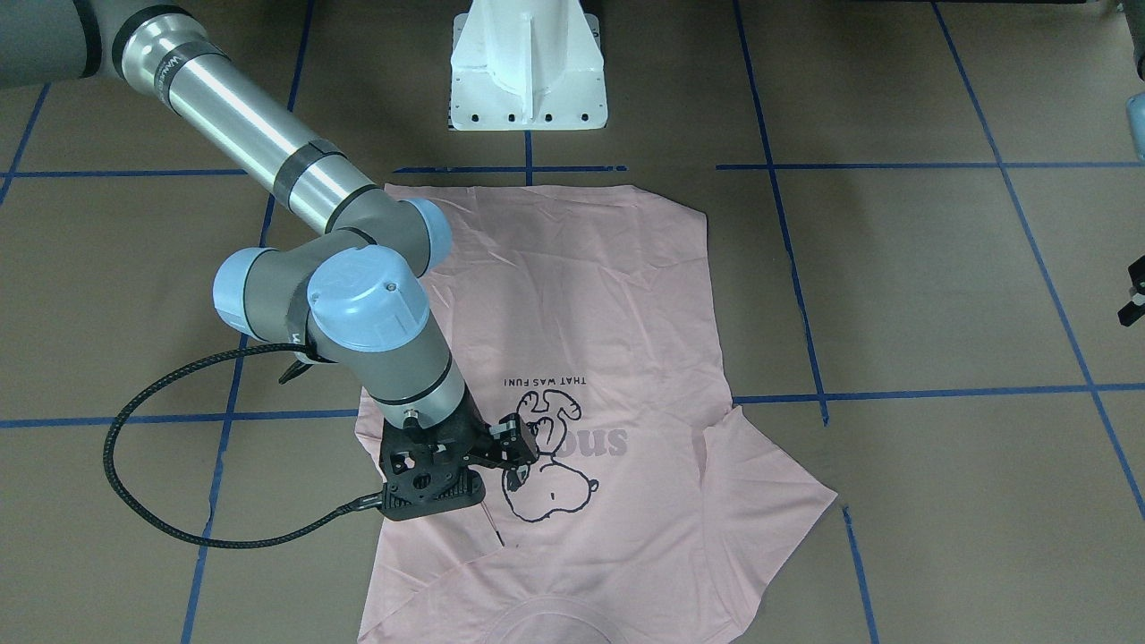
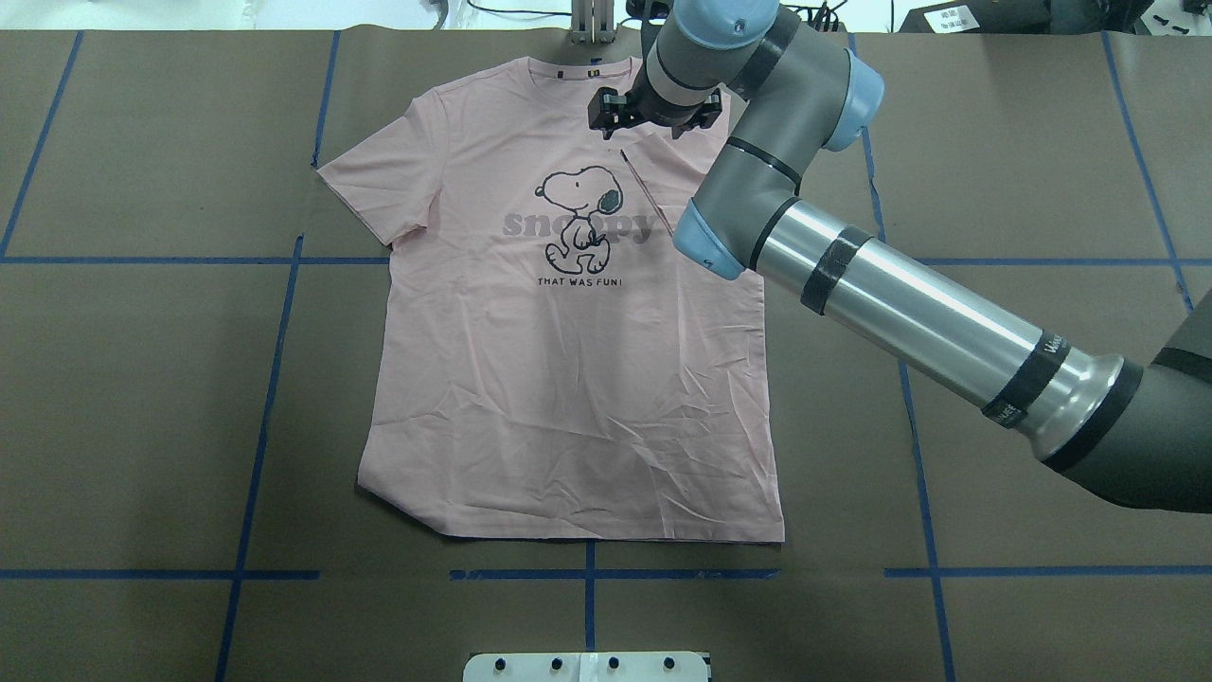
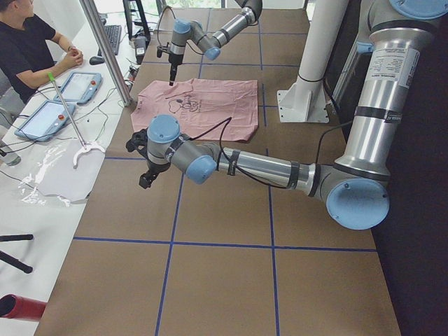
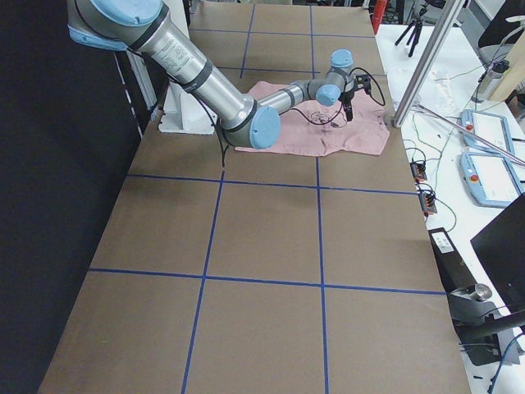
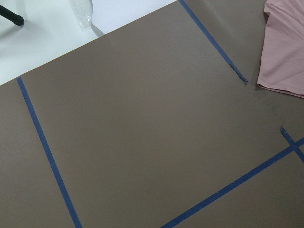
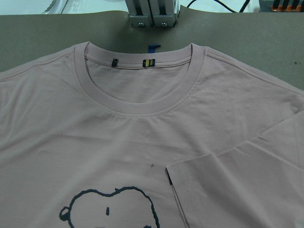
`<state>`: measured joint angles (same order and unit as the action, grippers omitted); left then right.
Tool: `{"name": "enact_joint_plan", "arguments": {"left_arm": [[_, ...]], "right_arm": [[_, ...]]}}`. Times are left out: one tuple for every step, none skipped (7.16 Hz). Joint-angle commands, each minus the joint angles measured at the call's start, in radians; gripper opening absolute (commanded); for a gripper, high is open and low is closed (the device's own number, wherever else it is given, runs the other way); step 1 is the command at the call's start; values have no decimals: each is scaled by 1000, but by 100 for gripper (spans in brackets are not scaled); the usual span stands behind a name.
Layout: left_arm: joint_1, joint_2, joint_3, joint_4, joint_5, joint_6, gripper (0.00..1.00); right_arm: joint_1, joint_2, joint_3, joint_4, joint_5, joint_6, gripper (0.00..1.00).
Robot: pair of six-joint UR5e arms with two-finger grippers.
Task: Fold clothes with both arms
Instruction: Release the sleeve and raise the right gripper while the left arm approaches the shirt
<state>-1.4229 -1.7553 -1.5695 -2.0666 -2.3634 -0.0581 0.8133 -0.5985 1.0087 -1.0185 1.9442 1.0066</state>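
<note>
**Shirt flat and print up, right gripper over its chest**

You have a brown table [image 2: 142, 398] gridded with blue tape [image 2: 275, 379]. A white bench [image 3: 49, 182] runs along its far side, where a person [image 3: 24, 42] sits. The T-shirt [image 2: 568, 379] lies flat, print up, with its long axis pointing away from the robot: collar [image 6: 142, 102] at the far edge, hem [image 2: 606, 526] toward the pedestal [image 1: 528, 80]. One sleeve [image 6: 228, 180] is folded in over the front. The right gripper [image 1: 517, 443] hangs just above the chest, at the dog print; its jaws are spread wide. The left gripper [image 3: 145, 178] hangs over the table well apart from the shirt, and its jaws are fully open.
</note>
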Motion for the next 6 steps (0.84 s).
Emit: {"name": "enact_joint_plan", "arguments": {"left_arm": [[7, -3, -6, -88, -3, -105, 100], [68, -4, -7, -140, -3, -194, 100], [132, 3, -62, -218, 3, -388, 100], [198, -1, -98, -237, 12, -566, 100], [247, -28, -95, -234, 60, -581, 100], [306, -88, -63, -224, 134, -619, 100]], "right_arm": [[71, -134, 165, -61, 105, 18, 100], [120, -195, 276, -150, 172, 13, 100], [162, -280, 404, -214, 215, 1, 100], [214, -369, 506, -250, 270, -9, 100], [272, -426, 555, -256, 329, -35, 100], [282, -463, 603, -261, 334, -42, 100]]}}
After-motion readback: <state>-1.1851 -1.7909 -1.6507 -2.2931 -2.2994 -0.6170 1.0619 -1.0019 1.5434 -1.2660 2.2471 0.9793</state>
